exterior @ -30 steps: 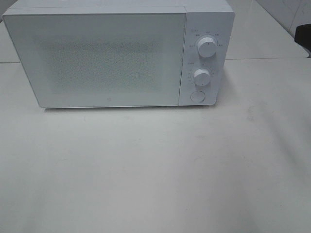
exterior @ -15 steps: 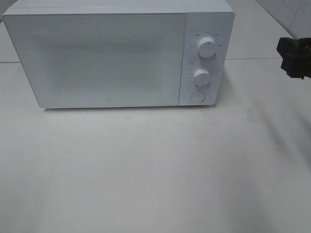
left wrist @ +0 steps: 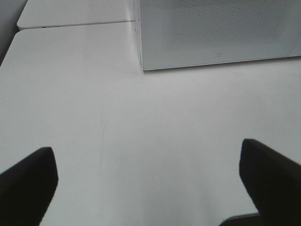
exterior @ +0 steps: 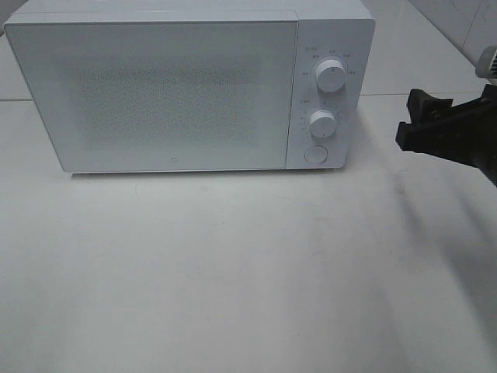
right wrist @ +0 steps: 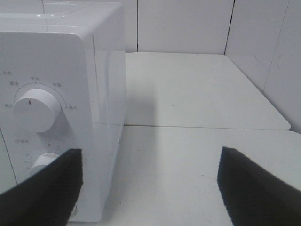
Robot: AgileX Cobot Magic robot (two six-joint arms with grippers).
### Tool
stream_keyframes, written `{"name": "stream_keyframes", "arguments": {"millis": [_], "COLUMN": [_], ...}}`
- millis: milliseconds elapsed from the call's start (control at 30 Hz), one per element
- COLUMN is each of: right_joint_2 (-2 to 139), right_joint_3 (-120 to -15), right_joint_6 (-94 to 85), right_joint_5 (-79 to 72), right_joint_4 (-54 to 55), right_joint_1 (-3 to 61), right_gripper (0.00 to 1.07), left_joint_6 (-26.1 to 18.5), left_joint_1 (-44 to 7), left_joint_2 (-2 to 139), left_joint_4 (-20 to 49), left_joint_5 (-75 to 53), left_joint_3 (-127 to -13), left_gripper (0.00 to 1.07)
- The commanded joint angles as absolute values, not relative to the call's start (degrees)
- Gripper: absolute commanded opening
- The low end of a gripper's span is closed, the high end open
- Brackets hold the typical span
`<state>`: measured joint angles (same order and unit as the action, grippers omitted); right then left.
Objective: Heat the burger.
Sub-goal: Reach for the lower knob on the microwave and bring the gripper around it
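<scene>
The burger is out of view in every frame. A white microwave (exterior: 178, 89) stands at the back of the table with its door shut. Its panel on the right carries an upper knob (exterior: 331, 76), a lower knob (exterior: 322, 122) and a round button (exterior: 314, 154). My right gripper (exterior: 408, 120) is open and empty, in the air just right of the panel. Its wrist view shows the microwave (right wrist: 61, 94), the upper knob (right wrist: 35, 109) and the gripper (right wrist: 148, 188). My left gripper (left wrist: 148, 181) is open and empty, above the table in front of the microwave's left corner (left wrist: 211, 33).
The white table (exterior: 248, 272) stretches in front of the microwave. A second table surface (right wrist: 197, 89) lies behind it, ending at a tiled wall (right wrist: 188, 23). The table's left edge (left wrist: 9, 52) shows in the left wrist view.
My right gripper has come in from the right edge of the exterior view, moving left and a little down towards the microwave's control panel. The microwave has not changed.
</scene>
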<state>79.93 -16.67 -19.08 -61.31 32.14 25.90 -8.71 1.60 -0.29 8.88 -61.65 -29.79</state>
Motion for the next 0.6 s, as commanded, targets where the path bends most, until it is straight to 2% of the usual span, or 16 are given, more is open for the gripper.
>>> {"name": "stream_keyframes", "arguments": {"millis": [33,167,600], "right_joint_2": [84.5,89.6,95.7], "right_joint_3": [-16.6,-16.6,-22.9], "right_joint_6": [-19.8,-18.4,-20.2], "right_joint_5": [-71.2,-80.4,-80.3], "right_joint_4": [35.9,36.3,37.6], "right_joint_1": [31.1,35.5,37.7], "right_gripper": [0.76,0.76,0.76], "left_joint_6": [-8.7,-8.7,-8.7], "left_joint_1": [1.8,1.8,1.8], "left_joint_2": [-1.7,-1.7,-1.7], "left_joint_4": [9.5,9.5,9.5], "left_joint_5": [-61.5,-61.5,-61.5], "left_joint_3": [-29.7,-29.7,-29.7], "left_gripper": [0.98,0.98,0.98]}}
